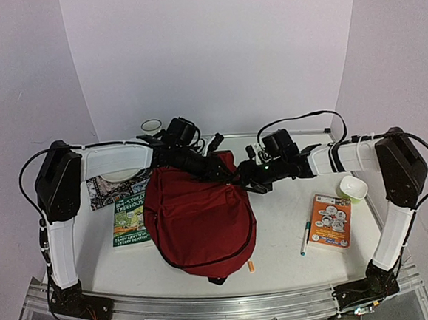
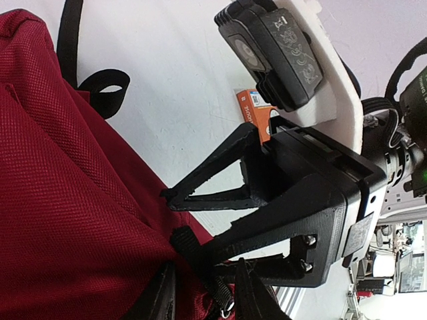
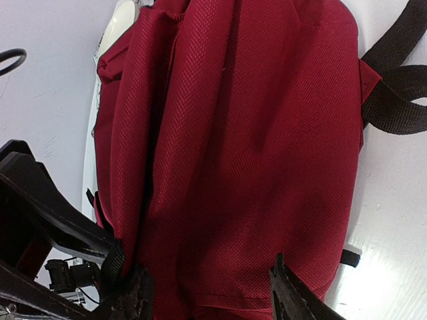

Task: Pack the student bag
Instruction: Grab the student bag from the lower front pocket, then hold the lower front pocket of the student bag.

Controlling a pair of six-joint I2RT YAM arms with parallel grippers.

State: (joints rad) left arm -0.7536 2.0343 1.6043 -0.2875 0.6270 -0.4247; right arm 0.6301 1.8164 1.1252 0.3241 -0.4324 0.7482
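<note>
The student bag is a dark red fabric backpack lying flat mid-table, and both grippers meet at its far top edge. My left gripper comes in from the left. In its wrist view the left gripper stands part open, with red fabric and a black zipper strap between the fingers. My right gripper comes in from the right. It is the open black claw at the bag's edge. The right gripper straddles a wide stretch of red cloth.
A green book and a patterned book lie left of the bag. On the right are an orange book, a pen and a small bowl. A cup stands at the back. Black shoulder straps trail off the bag.
</note>
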